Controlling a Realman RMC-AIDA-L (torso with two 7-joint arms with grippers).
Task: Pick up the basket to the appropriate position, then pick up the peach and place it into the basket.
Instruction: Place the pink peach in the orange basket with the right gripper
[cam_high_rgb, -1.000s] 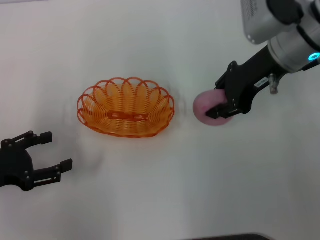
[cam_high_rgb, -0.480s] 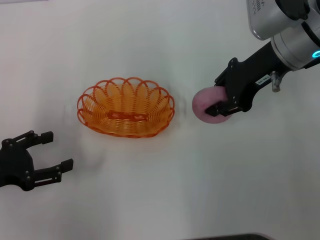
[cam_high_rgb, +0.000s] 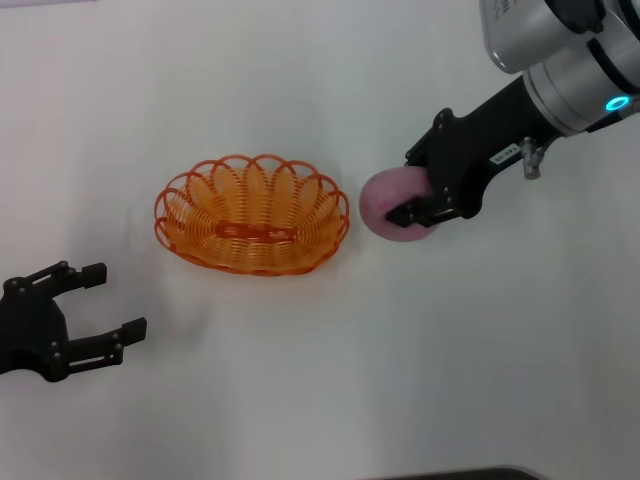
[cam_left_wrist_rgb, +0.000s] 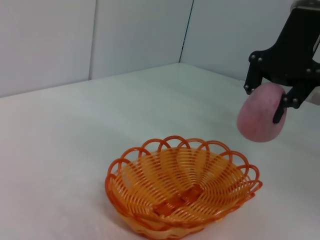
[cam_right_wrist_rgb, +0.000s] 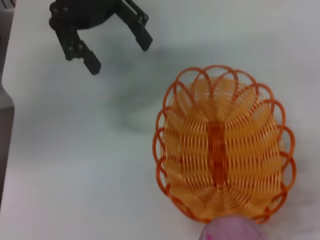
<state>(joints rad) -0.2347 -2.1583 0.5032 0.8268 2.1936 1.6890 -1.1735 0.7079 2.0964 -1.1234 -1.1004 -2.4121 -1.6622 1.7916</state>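
The orange openwork basket (cam_high_rgb: 252, 214) stands empty on the white table, left of centre; it also shows in the left wrist view (cam_left_wrist_rgb: 182, 188) and the right wrist view (cam_right_wrist_rgb: 225, 145). My right gripper (cam_high_rgb: 422, 195) is shut on the pink peach (cam_high_rgb: 385, 204) and holds it in the air just right of the basket's rim. The peach also shows in the left wrist view (cam_left_wrist_rgb: 261, 114) and at the edge of the right wrist view (cam_right_wrist_rgb: 233, 230). My left gripper (cam_high_rgb: 97, 300) is open and empty at the front left, apart from the basket.
The white table (cam_high_rgb: 320, 380) carries nothing else. White wall panels (cam_left_wrist_rgb: 90, 40) stand behind it in the left wrist view. A dark edge (cam_high_rgb: 450, 474) shows at the table's front.
My right gripper has moved left with the peach, closer to the basket's right rim. The basket and the left gripper have not moved.
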